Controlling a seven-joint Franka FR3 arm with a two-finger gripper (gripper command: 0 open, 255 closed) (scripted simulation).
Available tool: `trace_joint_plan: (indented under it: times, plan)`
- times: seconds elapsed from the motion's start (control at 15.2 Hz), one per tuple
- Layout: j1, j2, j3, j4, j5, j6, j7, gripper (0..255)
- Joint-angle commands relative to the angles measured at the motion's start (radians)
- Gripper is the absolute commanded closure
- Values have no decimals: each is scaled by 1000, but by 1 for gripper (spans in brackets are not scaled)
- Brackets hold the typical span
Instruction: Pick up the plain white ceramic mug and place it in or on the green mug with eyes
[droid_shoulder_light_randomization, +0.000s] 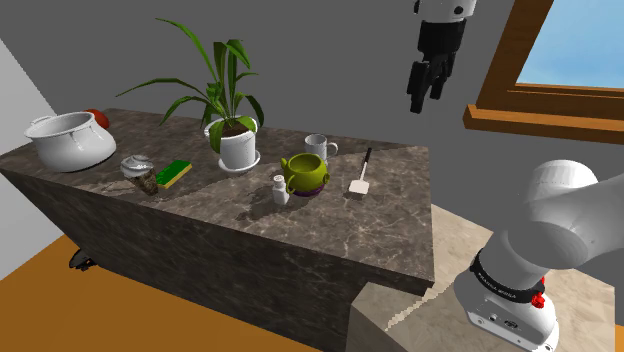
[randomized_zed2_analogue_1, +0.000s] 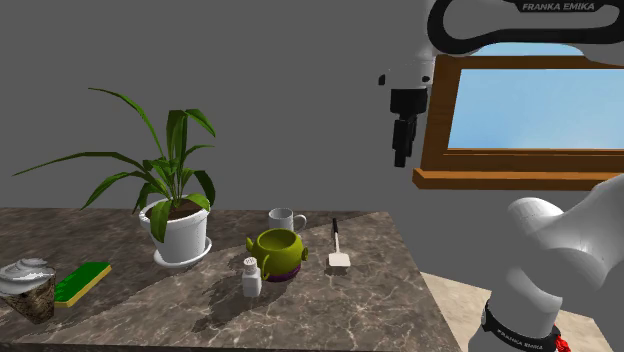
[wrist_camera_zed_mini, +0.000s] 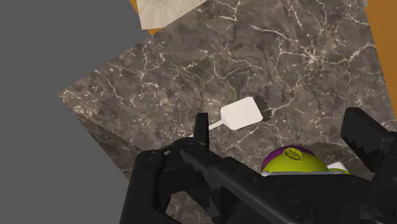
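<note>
Upright white mug (droid_shoulder_light_randomization: 316, 146), seemingly plain

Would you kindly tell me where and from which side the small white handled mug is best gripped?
I would come straight down and pinch the small white handled mug by its rim, away from the handle. It stands upright, mouth open, with the round green mug close in front, crowding a side approach.

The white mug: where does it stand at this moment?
In the shoulder view the white mug stands on the counter just behind the green mug, between the potted plant on that view's left and the spatula on its right.
</note>
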Motion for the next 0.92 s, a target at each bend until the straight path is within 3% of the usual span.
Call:
trace_joint_plan:
  times: [0.0, 0.86]
  plan:
    - [0, 0, 0, 0, 0, 0, 0, 0]
    - [19, 400, 7, 39, 20, 400, 38, 0]
